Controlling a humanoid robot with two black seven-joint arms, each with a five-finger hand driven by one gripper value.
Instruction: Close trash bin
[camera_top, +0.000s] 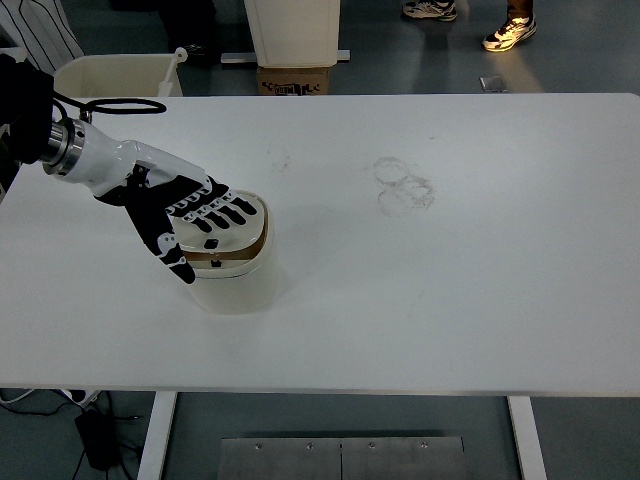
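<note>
A small cream trash bin (238, 282) stands on the white table (450, 300), left of centre. Its flap lid (238, 232) is tilted down into the opening, with a dark gap left along the right rim. My left hand (195, 222) lies flat on the lid, fingers spread and pointing right, thumb hanging over the bin's left side. It grasps nothing. My right arm is not in view.
Faint ring marks (403, 185) are on the table right of centre. Beyond the far edge stand a cream tub (110, 72), a cardboard box (296, 80) and a white bin (293, 30). A person's shoes (508, 33) show at the top.
</note>
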